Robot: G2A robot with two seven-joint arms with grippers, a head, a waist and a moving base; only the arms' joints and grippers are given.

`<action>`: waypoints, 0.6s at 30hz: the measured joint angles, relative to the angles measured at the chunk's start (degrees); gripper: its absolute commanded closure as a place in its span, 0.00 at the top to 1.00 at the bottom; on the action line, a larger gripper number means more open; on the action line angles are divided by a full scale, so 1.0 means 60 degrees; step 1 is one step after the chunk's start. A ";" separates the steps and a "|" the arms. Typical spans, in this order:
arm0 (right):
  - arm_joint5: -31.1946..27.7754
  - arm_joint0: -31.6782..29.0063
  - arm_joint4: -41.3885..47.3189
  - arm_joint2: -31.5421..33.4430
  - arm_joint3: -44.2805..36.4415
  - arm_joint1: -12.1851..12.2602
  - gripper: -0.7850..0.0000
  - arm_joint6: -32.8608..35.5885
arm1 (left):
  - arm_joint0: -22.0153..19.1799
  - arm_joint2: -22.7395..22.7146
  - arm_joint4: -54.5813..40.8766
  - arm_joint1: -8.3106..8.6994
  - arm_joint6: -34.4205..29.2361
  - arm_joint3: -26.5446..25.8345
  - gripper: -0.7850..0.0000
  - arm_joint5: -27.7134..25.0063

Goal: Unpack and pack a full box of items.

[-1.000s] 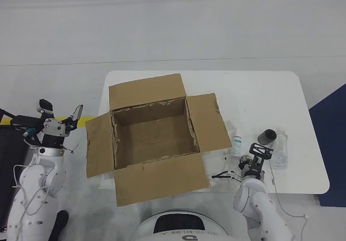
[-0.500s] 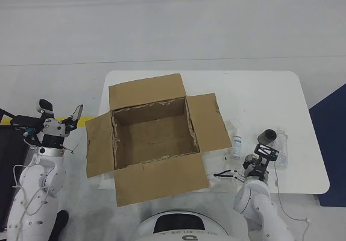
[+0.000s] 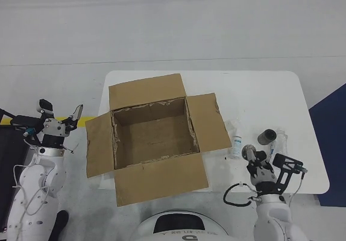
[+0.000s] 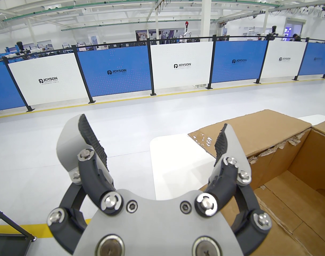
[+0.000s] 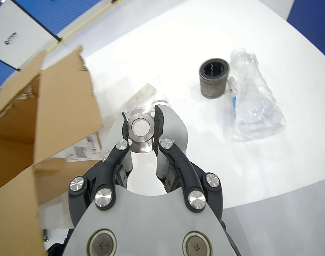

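An open cardboard box stands on the white table, flaps spread and its floor bare. My right gripper is shut on a metal flange ring, held just past the box's right flap; from above this gripper sits near the table's front edge. A dark metal cylinder stands upright beyond it, touching a clear plastic pack. My left gripper is open and holds nothing, off the table's left side beside the box.
A small white vial lies between the box's right flap and the cylinder. A labelled packet lies by the flap. A blue panel stands right of the table. The table's far right part is bare.
My right arm has risen and its wrist has turned to the right. The left arm and the box have not moved.
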 measured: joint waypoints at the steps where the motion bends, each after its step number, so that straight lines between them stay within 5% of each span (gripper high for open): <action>1: -0.0215 0.0011 -0.0125 -0.0107 0.0007 0.0010 0.00 -0.0164 | 0.0000 0.0000 0.0000 0.0000 0.0000 0.0000 1.00 0.0000; 8: -0.0154 0.0411 -0.2060 -0.1885 0.0053 -0.0010 0.00 -0.0491 | 0.0000 0.0000 0.0000 0.0000 0.0000 0.0000 1.00 0.0000; 18: 0.1355 0.3622 -0.4024 -0.4266 0.0052 -0.0322 0.00 0.2896 | 0.0000 0.0000 0.0000 0.0000 0.0000 0.0000 1.00 0.0000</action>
